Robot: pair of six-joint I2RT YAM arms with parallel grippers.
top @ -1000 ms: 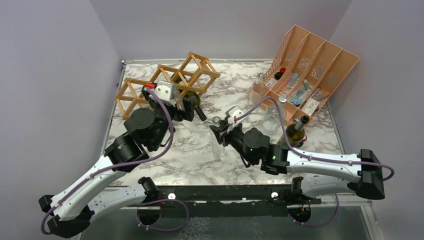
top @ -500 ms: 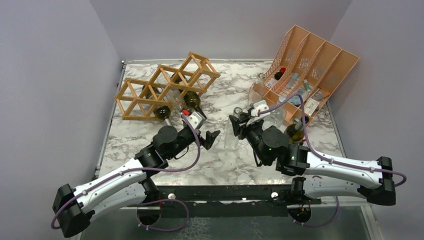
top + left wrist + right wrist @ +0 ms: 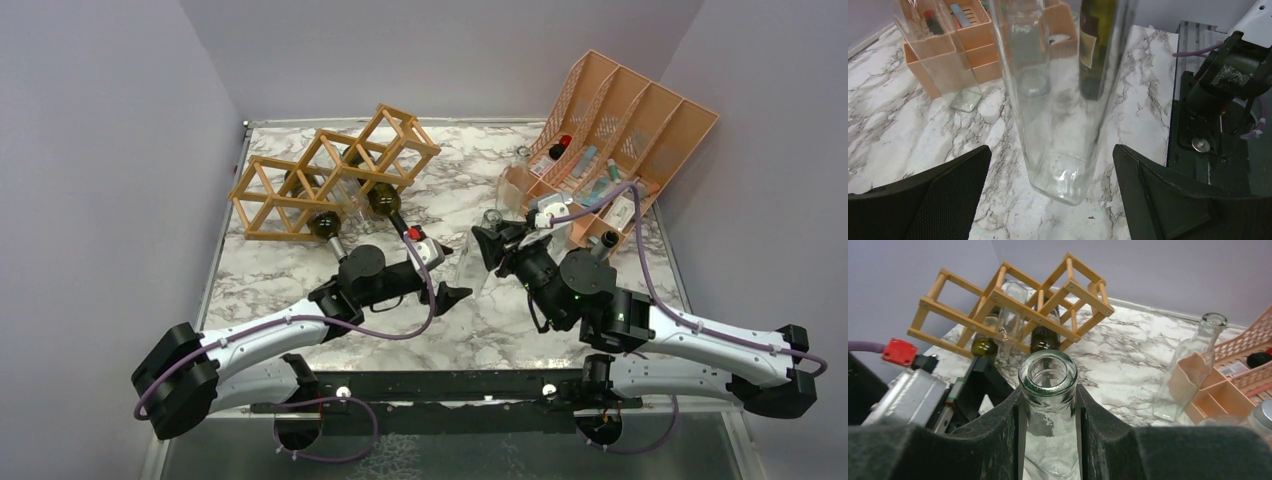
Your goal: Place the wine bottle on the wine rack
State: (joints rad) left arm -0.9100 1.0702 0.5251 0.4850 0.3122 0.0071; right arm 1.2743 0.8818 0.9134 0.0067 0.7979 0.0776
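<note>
Your right tool [image 3: 1048, 412] is clamped on the neck of the clear wine bottle [image 3: 1055, 115]. The bottle is held up in the air above the middle of the counter [image 3: 270, 275], well to the right of the wine rack [image 3: 340, 165] and not in it yet. Your left tool [image 3: 1050, 155] is spread wide with its fingers [image 3: 938, 200] either side of the bottle's base, touching nothing as far as I can see.

Looks like a handoff to me, so here's what I'd do. Bring the left tool in square on the lower body, a bit above the base, and squeeze before the right one lets go. Glass is slick and the bottle is tall, so an off-centre pinch will probably twist it. Mind the dark green bottle [image 3: 1098, 45] just behind it too. After that, tip it flat and aim for an open cell, since some are already taken.
</note>
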